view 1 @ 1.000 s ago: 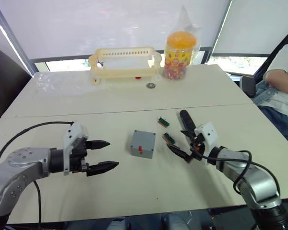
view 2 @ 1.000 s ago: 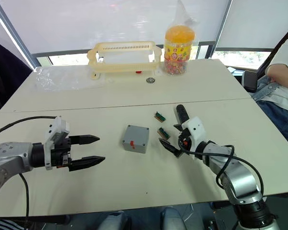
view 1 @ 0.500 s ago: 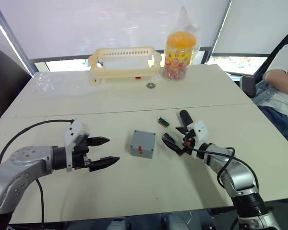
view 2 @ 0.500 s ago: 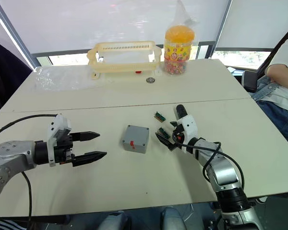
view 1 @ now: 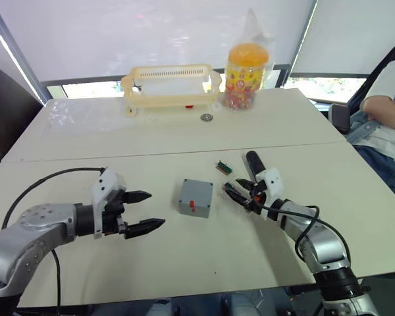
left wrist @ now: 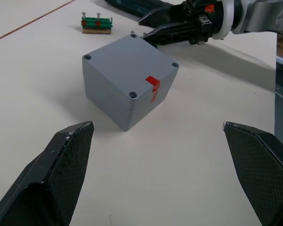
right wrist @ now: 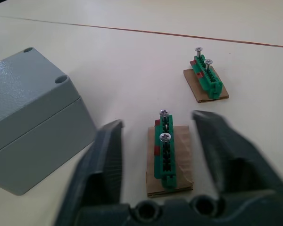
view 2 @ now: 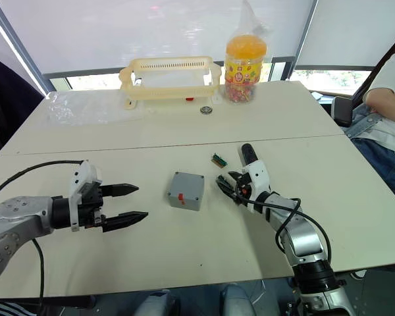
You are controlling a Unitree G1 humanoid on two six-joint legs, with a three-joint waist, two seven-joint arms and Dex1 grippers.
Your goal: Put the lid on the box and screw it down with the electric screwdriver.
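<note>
The grey box (view 1: 195, 203) stands mid-table with the lid (left wrist: 129, 59) sitting on it, a red mark on one edge and holes at its corners. Left of it my left gripper (view 1: 155, 209) hovers open and empty, pointing at the box. To the box's right, my right gripper (right wrist: 158, 120) straddles a green screw holder (right wrist: 166, 150) on a cardboard pad, one black finger on either side with gaps still showing. The black electric screwdriver (view 1: 252, 160) lies on the table just behind this gripper.
A second green screw holder (view 1: 224, 167) lies farther back. At the far side stand a yellow basket (view 1: 172, 82), a candy jar (view 1: 247, 76) in a plastic bag and a coin (view 1: 207, 118). A person's arm (view 1: 385, 102) shows at the right edge.
My right gripper has moved left towards the box, onto the nearer screw holder, and its fingers have closed in around it. The left gripper has crept slightly to the right.
</note>
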